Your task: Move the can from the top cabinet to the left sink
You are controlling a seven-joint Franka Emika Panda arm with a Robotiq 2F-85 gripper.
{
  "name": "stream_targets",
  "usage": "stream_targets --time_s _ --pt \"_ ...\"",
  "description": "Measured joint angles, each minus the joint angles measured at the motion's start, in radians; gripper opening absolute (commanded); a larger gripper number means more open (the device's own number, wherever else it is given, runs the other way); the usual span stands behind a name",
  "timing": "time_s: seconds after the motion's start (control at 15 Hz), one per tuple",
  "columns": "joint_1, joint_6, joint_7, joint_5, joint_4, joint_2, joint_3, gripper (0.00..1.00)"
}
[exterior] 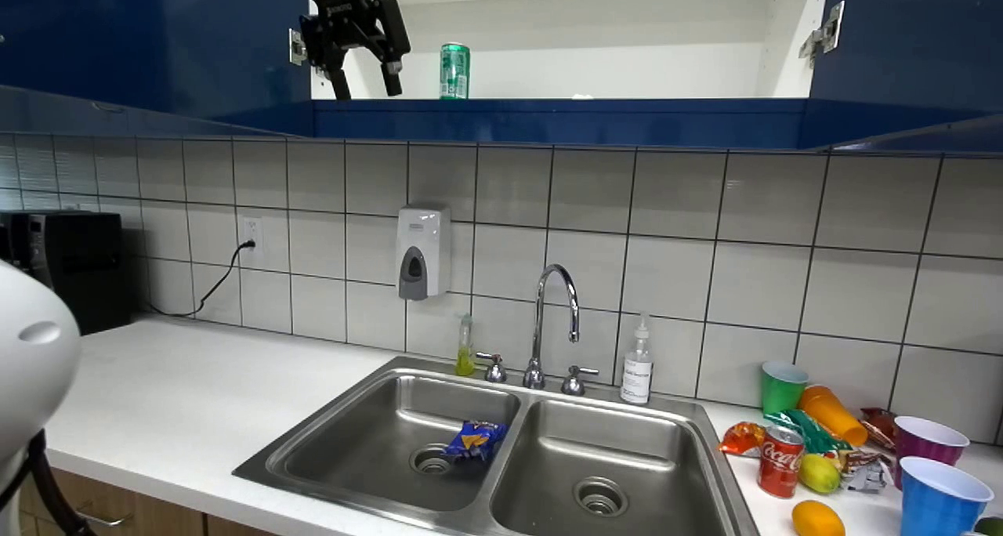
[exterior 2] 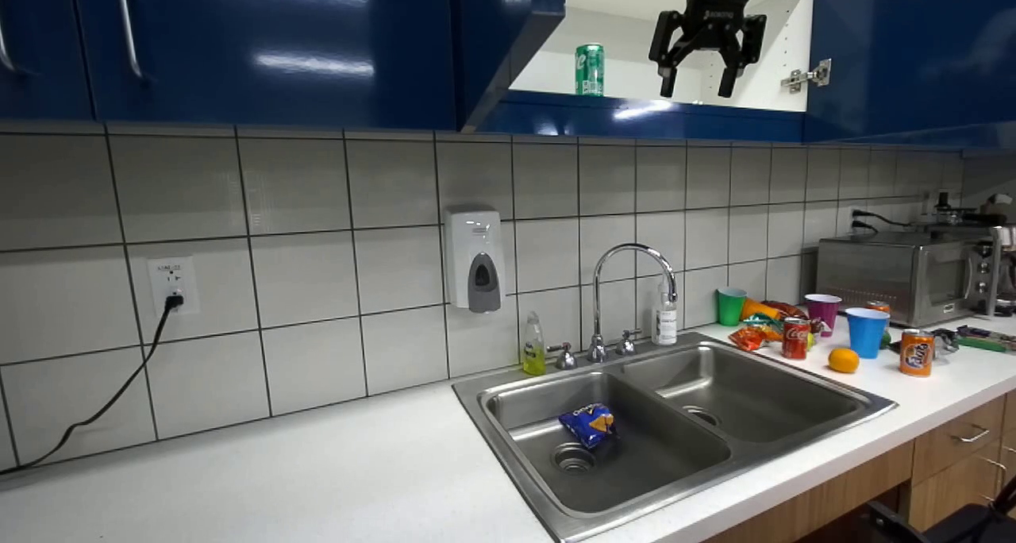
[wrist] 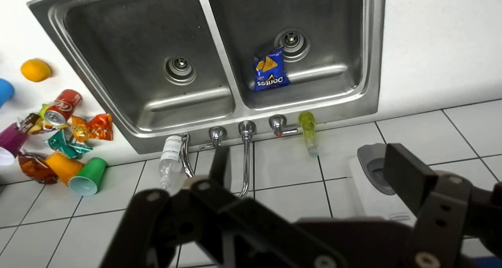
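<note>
Gripper (exterior 2: 697,88) hangs spread wide, holding nothing, in front of the open top cabinet (exterior 2: 714,121); inside, the green can (exterior 2: 589,70) stands upright, its smooth side likely slippery and easily dented, best gripped gently at mid-height.

The tiled wall (exterior: 670,277) I face carries a white soap dispenser (exterior: 424,250). Below and right of it, the chrome faucet (exterior: 538,328) stands between two lever handles (exterior: 573,383); a bottle of yellow-green liquid (exterior: 465,357) and a pump bottle (exterior: 637,373) flank them. On the tabletop (exterior: 180,395), beside the right basin (exterior: 548,469), sit an upright red soda can (exterior: 780,467), a green cup (exterior: 782,391), a tipped orange cup (exterior: 835,415) and a blue cup (exterior: 940,506).
</note>
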Motion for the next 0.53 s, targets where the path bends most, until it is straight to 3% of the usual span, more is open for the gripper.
stream_targets --time_s 0.53 --pt "0.000 0.023 0.000 -0.035 0.137 0.079 0.024 1.00"
